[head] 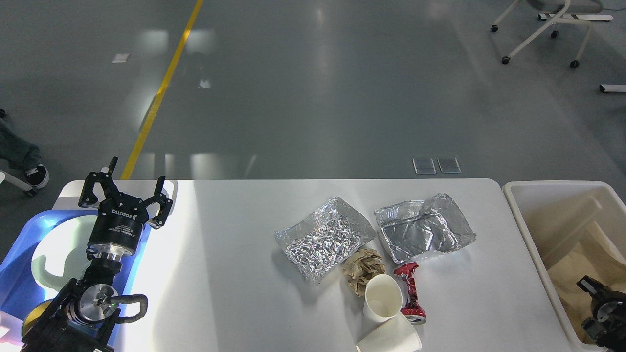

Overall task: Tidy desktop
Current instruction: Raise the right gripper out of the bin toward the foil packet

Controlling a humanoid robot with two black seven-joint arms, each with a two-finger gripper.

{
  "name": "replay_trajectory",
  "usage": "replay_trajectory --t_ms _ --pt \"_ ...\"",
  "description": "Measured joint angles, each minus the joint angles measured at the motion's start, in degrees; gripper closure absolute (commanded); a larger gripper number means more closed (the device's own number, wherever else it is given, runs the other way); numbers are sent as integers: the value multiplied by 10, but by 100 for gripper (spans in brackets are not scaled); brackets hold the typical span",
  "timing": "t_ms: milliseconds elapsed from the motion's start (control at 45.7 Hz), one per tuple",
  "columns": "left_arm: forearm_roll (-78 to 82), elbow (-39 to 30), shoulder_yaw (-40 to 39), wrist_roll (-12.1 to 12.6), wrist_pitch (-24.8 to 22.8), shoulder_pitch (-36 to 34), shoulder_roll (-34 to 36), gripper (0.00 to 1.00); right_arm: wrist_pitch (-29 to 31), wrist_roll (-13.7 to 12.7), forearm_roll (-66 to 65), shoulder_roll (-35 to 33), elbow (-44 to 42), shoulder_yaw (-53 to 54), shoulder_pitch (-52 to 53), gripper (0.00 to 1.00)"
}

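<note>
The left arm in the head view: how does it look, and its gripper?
The left arm is black with silver metal rings at its joints and a black cable looping beside one. Its left gripper is black, two-fingered, with white lettering on the base.

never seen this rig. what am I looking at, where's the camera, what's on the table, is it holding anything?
One view, from the robot's own head, looking down. The black left gripper hangs open and empty above a blue tray. The right gripper only peeks in over the beige bin; its state cannot be told. The white desktop holds rubbish: two foil bags, crumpled brown paper, two paper cups and a crushed red can.
</note>
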Motion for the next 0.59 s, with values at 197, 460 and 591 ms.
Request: replay_trajectory --t_ms 197,460,591 --pt "0 0 0 0 0 0 0 3 1 0 0 5 4 0 -1 100" --pt "0 0 0 0 0 0 0 3 -2 1 1 0 6 1 5 0" --pt "0 0 0 0 0 0 0 3 -1 1 0 -1 8 1 8 0"
